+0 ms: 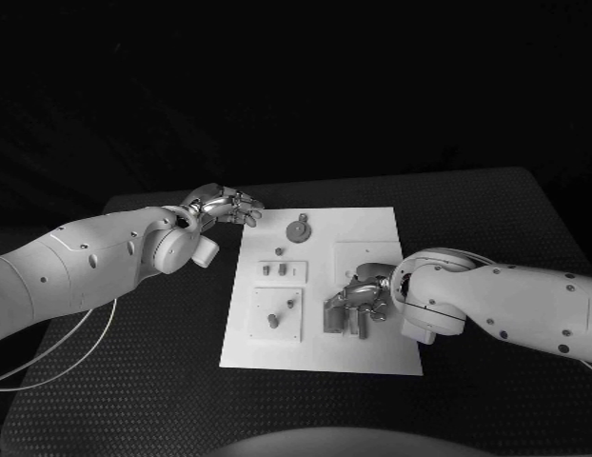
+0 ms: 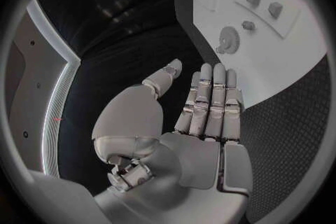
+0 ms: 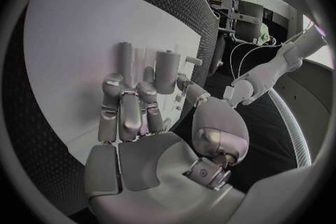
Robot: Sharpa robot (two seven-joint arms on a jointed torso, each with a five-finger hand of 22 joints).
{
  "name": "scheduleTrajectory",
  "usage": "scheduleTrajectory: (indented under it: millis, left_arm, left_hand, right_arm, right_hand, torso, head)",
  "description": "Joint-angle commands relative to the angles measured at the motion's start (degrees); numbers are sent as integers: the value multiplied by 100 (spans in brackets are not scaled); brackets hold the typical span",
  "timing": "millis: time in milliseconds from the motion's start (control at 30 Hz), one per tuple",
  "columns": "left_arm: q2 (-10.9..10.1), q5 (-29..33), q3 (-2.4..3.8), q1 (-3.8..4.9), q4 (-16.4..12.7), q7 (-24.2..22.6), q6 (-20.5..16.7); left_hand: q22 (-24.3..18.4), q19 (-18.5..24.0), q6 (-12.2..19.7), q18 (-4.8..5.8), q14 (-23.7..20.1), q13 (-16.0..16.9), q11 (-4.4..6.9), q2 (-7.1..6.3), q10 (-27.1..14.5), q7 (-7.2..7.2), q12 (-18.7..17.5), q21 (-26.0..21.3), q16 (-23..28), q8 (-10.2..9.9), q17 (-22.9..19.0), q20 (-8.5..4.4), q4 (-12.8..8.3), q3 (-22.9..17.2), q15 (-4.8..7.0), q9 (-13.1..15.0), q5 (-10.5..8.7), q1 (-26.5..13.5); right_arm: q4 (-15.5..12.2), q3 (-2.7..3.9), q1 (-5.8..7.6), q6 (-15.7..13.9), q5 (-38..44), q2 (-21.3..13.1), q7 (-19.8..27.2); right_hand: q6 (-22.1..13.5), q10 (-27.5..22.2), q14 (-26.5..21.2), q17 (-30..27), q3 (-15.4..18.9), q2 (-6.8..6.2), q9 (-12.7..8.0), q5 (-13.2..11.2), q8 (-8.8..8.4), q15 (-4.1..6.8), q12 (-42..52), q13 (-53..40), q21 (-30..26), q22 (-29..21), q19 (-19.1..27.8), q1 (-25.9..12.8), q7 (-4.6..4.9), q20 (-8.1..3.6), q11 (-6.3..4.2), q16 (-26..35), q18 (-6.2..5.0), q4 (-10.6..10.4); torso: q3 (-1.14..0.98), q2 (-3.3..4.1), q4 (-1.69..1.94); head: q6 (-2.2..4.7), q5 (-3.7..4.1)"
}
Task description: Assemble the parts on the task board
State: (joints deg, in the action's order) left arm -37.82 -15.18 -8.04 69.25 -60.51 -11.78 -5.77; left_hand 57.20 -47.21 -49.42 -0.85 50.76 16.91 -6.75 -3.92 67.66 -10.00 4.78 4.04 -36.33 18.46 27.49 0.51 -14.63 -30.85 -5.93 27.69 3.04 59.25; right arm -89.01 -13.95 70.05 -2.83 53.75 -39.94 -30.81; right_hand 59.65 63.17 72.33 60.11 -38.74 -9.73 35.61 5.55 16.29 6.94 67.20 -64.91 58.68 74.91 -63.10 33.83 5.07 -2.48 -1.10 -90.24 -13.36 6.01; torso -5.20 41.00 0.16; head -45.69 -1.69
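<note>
Task board (image 1: pixel 365 228): white rectangular plate, lying flat in the middle of the black table (image 1: pixel 516 209), long side running away from me.

Risks from here: my right hand (image 1: pixel 358 297) sits low over the near-right part of the board, fingers curled down among cylindrical parts (image 3: pixel 167 70) lying on their sides. A sideways drag could roll a peg or shove the whole board, since nothing visibly pins it. My left hand (image 1: pixel 225 207) is off the board's far-left corner, above the table; it steadies nothing, so any push from the right goes unopposed.

Right hand, state: fingers bent together toward the pegs; whether they actually pinch one I cannot tell, the fingertips hiding the contact.

Left hand, state: fingers straight and side by side, thumb apart, holding nothing in the left wrist view.

Parts, appearance:
- gear-like disc (image 1: pixel 298 229), round with a toothed rim, near the board's far edge, left of centre.
- small square blocks (image 1: pixel 281 270), a short row at mid-board on a raised pad.
- lone peg (image 1: pixel 280 251), between disc and blocks.
- slender pieces (image 1: pixel 280 314) on a second pad, near-left.

All parts read grey against the white.
</note>
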Motion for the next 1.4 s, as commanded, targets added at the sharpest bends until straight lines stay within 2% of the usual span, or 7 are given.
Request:
scheduleTrajectory:
  millis: [33, 133, 567, 733, 800, 1067, 1400]
  left_arm:
    - [11, 29, 4, 4, -7, -41, 48]
    - [12, 29, 4, 4, -6, -45, 49]
    - [13, 29, 4, 4, -4, -42, 51]
    - [7, 29, 4, 4, -6, -41, 55]
    - [3, 29, 3, 4, -7, -41, 54]
    - [-9, 29, 3, 4, -10, -36, 58]
    - [-8, 30, 3, 4, -14, -32, 68]
  left_hand:
    - [-6, 3, 24, 85, 32, -5, 5, -5, -30, 5, -39, -11, 39, 15, 10, 35, 32, -3, -16, -4, -9, -59]
    - [-7, 3, 24, 85, 31, -5, 5, -7, -30, 5, -39, -11, 40, 15, 11, 35, 32, -2, -16, -4, -9, -60]
    - [-9, 9, 25, 85, 25, -6, 5, -13, -31, 4, -39, -12, 50, 15, 18, 37, 35, 1, -19, -4, -9, -63]
    - [-10, 10, 24, 85, 25, -5, 5, -12, -31, 4, -39, -12, 53, 15, 20, 37, 35, 0, -19, -4, -8, -61]
    - [-10, 10, 24, 85, 25, -5, 5, -12, -30, 4, -39, -12, 53, 16, 21, 37, 35, 0, -19, -4, -9, -61]
    - [-11, 11, 22, 85, 25, -5, 5, -10, -29, 3, -38, -12, 56, 17, 25, 37, 37, -1, -20, -4, -9, -59]
    - [-12, 11, 19, 85, 26, -4, 6, -7, -26, 3, -36, -11, 61, 20, 32, 39, 46, 2, -21, -4, -9, -68]
  right_arm:
    - [0, -24, -42, 188, 36, 19, 21]
    - [-5, -24, -42, 187, 43, 17, 31]
    - [-53, -23, -44, 61, 169, -18, 168]
    - [-149, -22, -47, 199, 369, -106, 381]
    - [-198, -22, -47, 328, 517, -124, 446]
    - [-272, -22, -57, 639, 992, -114, 419]
    - [-306, -23, -104, 583, 1254, -119, 367]
  right_hand:
    - [-53, -42, -61, -22, -15, -126, -2, -26, -40, 0, -32, -11, -16, 88, 28, -38, 13, -14, 2, 31, -164, -139]
    - [-99, -92, -118, -38, 464, 75, 28, -45, -39, -5, -30, -33, -2, 106, 112, -183, 18, -22, 6, 24, -164, 85]
    - [-105, -98, -134, -54, 549, 136, 39, -33, -38, -1, -32, -35, 2, 97, 120, -129, 18, -45, 1, 27, -164, 220]
    - [-92, -72, -123, -74, 617, 352, 60, -27, -23, -6, -26, -31, 24, 92, 102, 388, 19, -48, 4, 36, -164, 839]
    - [-69, -61, -124, -90, 657, 319, 69, -24, -10, -9, -29, -25, 18, 84, 99, 590, 14, -31, 5, 45, -164, 1030]
    - [21, -33, -107, -87, 688, 76, 107, -18, 43, 8, -30, -15, 2, 75, 84, 1242, -16, 1, -23, 54, -164, 1042]
    - [93, -12, -62, -34, 721, 39, 129, -16, 82, 20, -29, -10, -4, 67, 60, 1230, -40, 21, -45, 52, -164, 944]
  torso:
    - [-1, 1, 2]
    - [0, 0, 0]
    - [-1, -1, 0]
    - [-4, -2, -3]
    - [-2, -1, 0]
    - [-8, -1, -3]
    - [-4, 1, 2]
  head:
    - [-5, -3]
    - [-3, -5]
    - [-5, -6]
    - [2, -4]
    - [3, -4]
    - [0, -4]
    - [8, 12]
